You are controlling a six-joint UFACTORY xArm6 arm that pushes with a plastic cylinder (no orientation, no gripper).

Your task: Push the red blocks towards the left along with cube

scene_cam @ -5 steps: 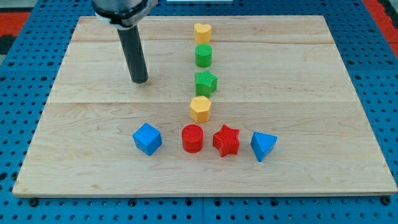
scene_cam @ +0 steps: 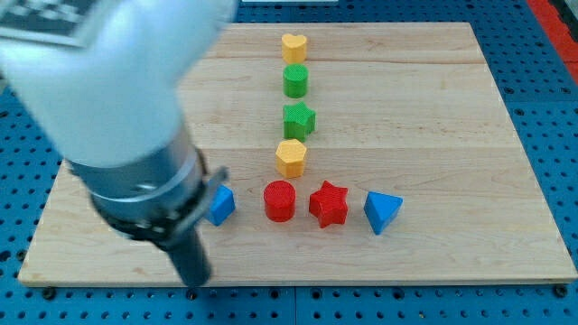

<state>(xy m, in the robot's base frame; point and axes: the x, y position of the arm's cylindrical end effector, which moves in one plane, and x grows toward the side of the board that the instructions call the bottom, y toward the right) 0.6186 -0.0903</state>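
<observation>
A red cylinder (scene_cam: 280,200) and a red star (scene_cam: 329,204) sit side by side near the view's bottom, on the wooden board (scene_cam: 433,117). A blue cube (scene_cam: 221,205) lies left of the cylinder, half hidden behind the arm. The arm's large white and grey body fills the view's left. My tip (scene_cam: 196,278) is moving near the board's bottom edge, below and left of the blue cube, apart from the red blocks.
A blue triangular block (scene_cam: 382,211) lies right of the red star. A column runs up the middle: yellow hexagon (scene_cam: 291,158), green star (scene_cam: 298,118), green cylinder (scene_cam: 295,80), yellow heart (scene_cam: 293,47). Blue pegboard (scene_cam: 542,135) surrounds the board.
The arm has swung from the board's upper left down to the bottom left, now covering part of the blue cube. No block has moved.
</observation>
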